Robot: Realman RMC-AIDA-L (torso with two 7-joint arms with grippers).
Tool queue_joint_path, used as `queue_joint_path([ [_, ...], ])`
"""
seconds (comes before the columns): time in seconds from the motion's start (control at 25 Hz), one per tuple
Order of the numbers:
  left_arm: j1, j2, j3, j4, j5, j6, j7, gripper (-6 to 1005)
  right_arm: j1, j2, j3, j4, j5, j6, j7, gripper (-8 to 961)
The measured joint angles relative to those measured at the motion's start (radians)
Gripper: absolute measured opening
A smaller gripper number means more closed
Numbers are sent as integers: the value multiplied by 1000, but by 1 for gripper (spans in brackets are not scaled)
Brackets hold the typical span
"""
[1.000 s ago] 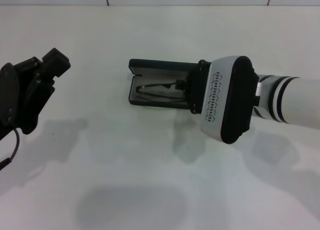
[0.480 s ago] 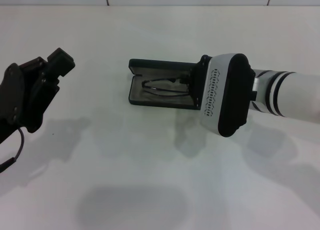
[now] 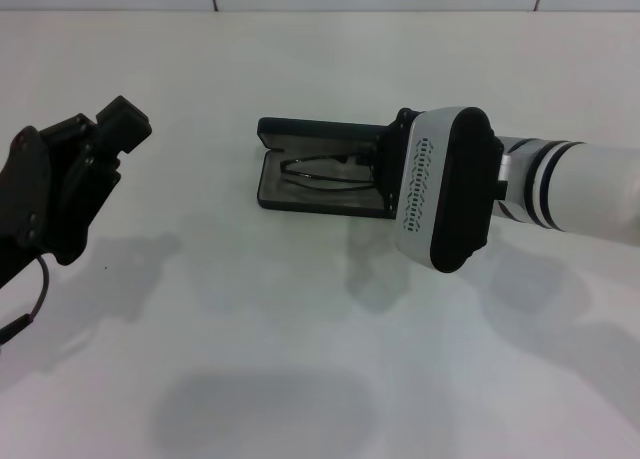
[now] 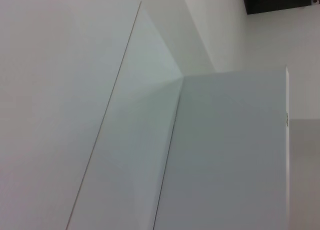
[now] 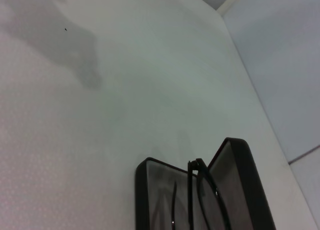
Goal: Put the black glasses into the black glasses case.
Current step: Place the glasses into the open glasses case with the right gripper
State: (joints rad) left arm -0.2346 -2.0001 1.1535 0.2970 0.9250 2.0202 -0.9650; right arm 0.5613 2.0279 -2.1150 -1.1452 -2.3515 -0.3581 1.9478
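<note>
You have the black glasses case [image 3: 320, 174] lying open on the white table [image 3: 300, 329], its lid standing up along the far edge and the grey lining exposed. The black glasses [image 3: 325, 172] sit inside the tray, folded or nearly so, with the frame running lengthwise along the case. In the right wrist view the black glasses [image 5: 200, 195] appear to rest partly against the inner face of the lid, one end of the frame rising just above the rim, though the lower part of the black glasses case [image 5: 200, 190] is cut off by the picture's edge.

Your right gripper [image 3: 385, 179] is at the right-hand end of the case, directly over that end of the tray. Its white and black wrist housing covers most of the fingers from the head camera, and the wrist camera shows no fingers, but they are nearly closed, most likely pinching the frame. The right end of the glasses is hidden behind that housing.

Your left gripper [image 3: 115, 129] is held above the table well to the left of the case, apart from it. Its fingers are closed. The left wrist view shows pale wall surfaces and a black object at the top right.
</note>
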Motion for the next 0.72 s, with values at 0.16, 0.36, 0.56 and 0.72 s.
queue_joint_path([
  [0.16,0,0,0,0,0,0,1,41,1,0,-1,1,0,2,0,51],
  [0.36,0,0,2,0,0,-1,2,41,1,0,-3,2,0,4,1,55],
  [0.56,2,-1,5,0,1,-2,2,41,-4,0,-8,2,1,4,5,73],
  [0.72,3,-2,6,-1,2,-2,2,40,-3,0,-16,3,1,6,13,100],
])
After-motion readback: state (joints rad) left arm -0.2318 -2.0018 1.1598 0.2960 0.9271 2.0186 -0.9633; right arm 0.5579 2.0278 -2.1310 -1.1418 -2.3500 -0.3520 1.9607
